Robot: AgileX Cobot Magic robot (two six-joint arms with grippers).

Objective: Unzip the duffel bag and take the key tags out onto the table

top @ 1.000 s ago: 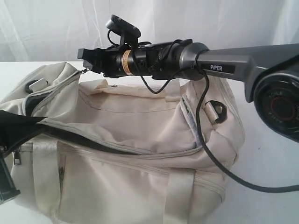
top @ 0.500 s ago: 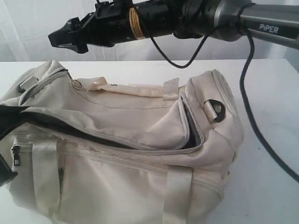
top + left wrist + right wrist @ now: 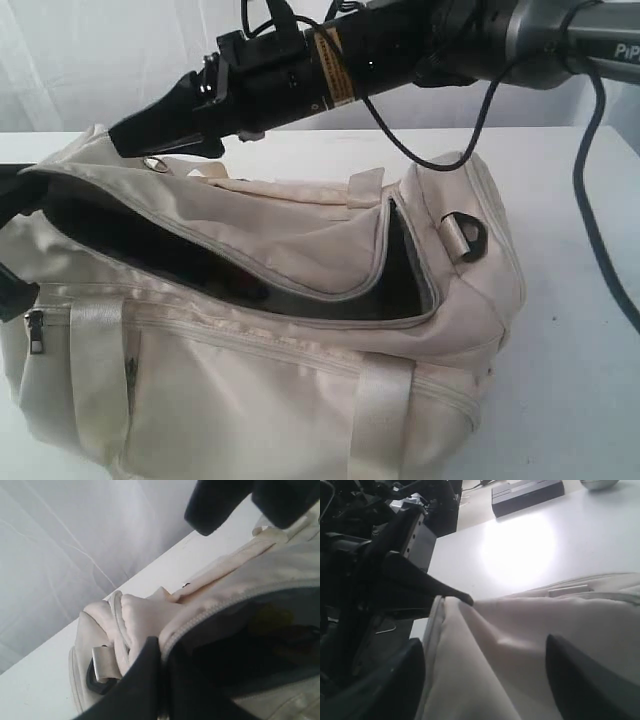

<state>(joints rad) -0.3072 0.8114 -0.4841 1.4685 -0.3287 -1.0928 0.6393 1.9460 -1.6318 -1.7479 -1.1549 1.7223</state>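
Observation:
The cream-white duffel bag (image 3: 300,400) lies on the white table (image 3: 580,300) with its zipper undone and the dark lining (image 3: 150,245) showing. My left gripper (image 3: 12,185) is at the bag's left end, shut on the zipper edge (image 3: 161,642) and holding it up. The right gripper (image 3: 125,140) reaches across above that same end, open, with bag fabric below its fingers (image 3: 485,647). The zipper's ring pull (image 3: 155,163) hangs just under it. The key tags are hidden; only a dim yellowish patch (image 3: 270,617) shows inside the bag.
A black D-ring (image 3: 465,232) sits on the bag's right end. White curtain hangs behind the table. A dark flat box (image 3: 527,495) lies on the table's far part. The right arm's cable (image 3: 600,250) hangs past the bag's right side.
The right arm rose, then tilted down toward the bag's left end. The bag's mouth has been drawn much wider, showing the dark lining.

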